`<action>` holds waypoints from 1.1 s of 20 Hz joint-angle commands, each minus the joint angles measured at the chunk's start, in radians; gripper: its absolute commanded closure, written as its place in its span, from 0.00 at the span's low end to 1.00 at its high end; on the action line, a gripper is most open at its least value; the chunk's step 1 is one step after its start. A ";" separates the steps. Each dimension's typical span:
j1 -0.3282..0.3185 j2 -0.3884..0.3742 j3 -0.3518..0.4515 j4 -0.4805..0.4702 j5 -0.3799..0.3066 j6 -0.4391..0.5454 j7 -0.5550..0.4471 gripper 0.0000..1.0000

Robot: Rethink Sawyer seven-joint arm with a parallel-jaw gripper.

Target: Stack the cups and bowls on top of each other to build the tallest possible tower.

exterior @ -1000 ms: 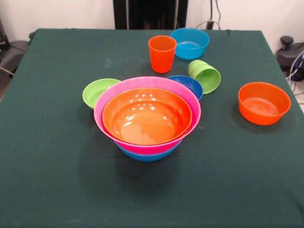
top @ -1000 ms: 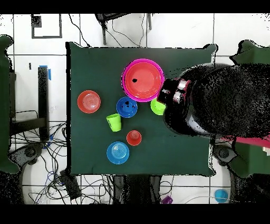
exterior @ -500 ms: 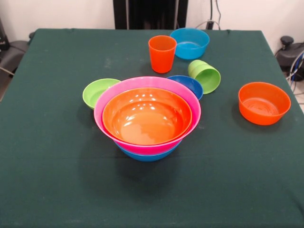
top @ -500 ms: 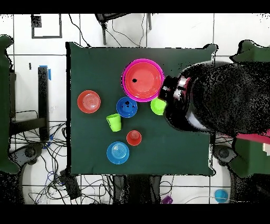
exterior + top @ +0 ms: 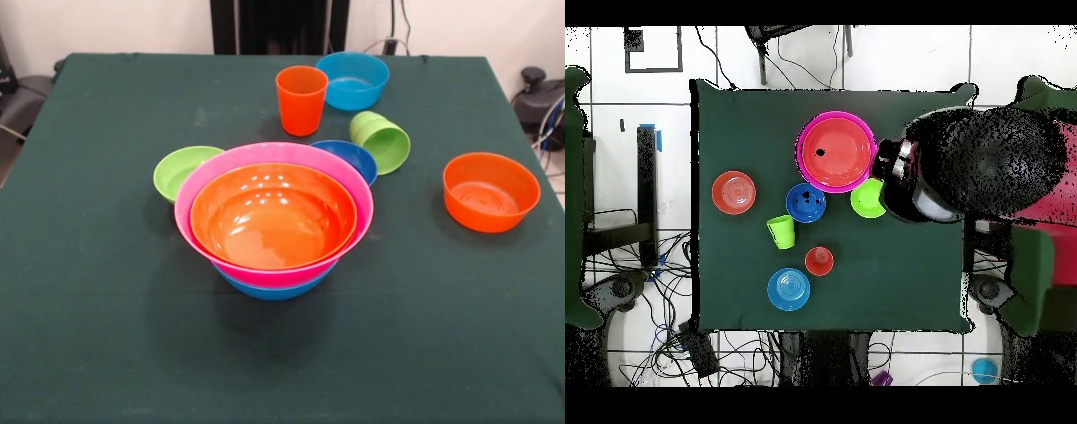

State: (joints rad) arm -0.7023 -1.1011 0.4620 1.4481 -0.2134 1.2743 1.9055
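Note:
The tower (image 5: 274, 216) is a large orange bowl nested in a pink one, over a blue one, at the table's middle; the overhead view shows the tower (image 5: 836, 152) too. A lime green bowl (image 5: 181, 170) touches its left side. Behind it sits a dark blue bowl (image 5: 349, 157). A lime cup (image 5: 381, 140) lies on its side, and an orange cup (image 5: 301, 99) stands upright. Farther back is a light blue bowl (image 5: 353, 79). A small orange bowl (image 5: 491, 191) sits apart at the right. The arm's end (image 5: 895, 180) hangs beside the lime bowl (image 5: 865, 198); the gripper is hard to make out.
The dark green table (image 5: 88, 309) carries everything. Overhead, the arm's dark bulk (image 5: 985, 165) covers the table's right edge. Cables lie on the floor (image 5: 625, 290) round the table.
In the overhead view the arm has come lower, uncovering more of the lime bowl. The bowls and cups have not moved.

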 commanded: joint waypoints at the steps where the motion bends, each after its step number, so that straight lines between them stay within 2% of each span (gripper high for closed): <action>1: 0.045 0.147 0.026 0.082 -0.095 0.012 -0.135 0.00; 13: 0.057 0.209 0.025 0.054 -0.130 -0.043 -0.135 0.00; 22: 0.065 0.245 0.012 0.073 -0.160 -0.151 -0.098 0.00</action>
State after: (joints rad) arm -0.6733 -0.9116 0.4622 1.4475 -0.2880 1.2191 1.9055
